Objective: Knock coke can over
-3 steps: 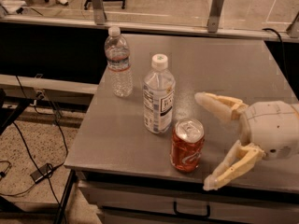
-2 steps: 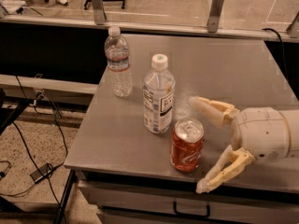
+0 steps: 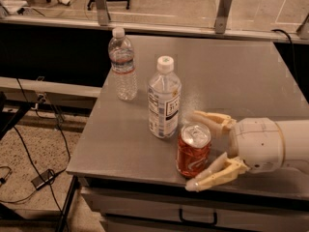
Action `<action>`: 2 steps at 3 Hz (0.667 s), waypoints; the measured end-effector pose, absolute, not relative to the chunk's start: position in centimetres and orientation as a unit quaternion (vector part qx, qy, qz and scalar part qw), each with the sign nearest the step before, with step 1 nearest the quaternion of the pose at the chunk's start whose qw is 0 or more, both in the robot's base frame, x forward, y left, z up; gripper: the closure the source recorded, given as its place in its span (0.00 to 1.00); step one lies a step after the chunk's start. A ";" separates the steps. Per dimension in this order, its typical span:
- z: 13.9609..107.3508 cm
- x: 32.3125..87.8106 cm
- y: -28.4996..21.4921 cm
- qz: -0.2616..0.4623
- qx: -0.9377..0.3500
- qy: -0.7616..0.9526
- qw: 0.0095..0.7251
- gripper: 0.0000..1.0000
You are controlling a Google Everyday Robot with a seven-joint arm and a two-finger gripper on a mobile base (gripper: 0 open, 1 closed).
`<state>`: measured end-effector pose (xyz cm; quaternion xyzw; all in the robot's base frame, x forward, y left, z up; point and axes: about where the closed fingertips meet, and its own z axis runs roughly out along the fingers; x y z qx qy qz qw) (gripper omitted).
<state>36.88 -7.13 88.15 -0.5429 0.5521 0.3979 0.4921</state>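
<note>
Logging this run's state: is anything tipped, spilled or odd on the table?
Nothing stands out: the coke can, the far bottle and the near bottle stand upright, with no spill. The open gripper flanks the can.

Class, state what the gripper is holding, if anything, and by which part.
Nothing is held: the open gripper flanks the upright coke can, one finger on either side.

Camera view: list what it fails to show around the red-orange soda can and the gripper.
- Open gripper straddling the red-orange metal soda can: finger contact with it, too close to tell.
- White robot arm: cut off by the right edge.
- Nearer clear plastic bottle with white cap: label print too small to read.
- Can's white script: too blurred to read.
</note>
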 end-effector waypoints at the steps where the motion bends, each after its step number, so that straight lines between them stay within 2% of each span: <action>1: 87.1 37.2 -7.2 0.393 -0.539 0.560 0.492 0.35; 2: 86.4 37.3 -7.5 0.392 -0.534 0.567 0.489 0.42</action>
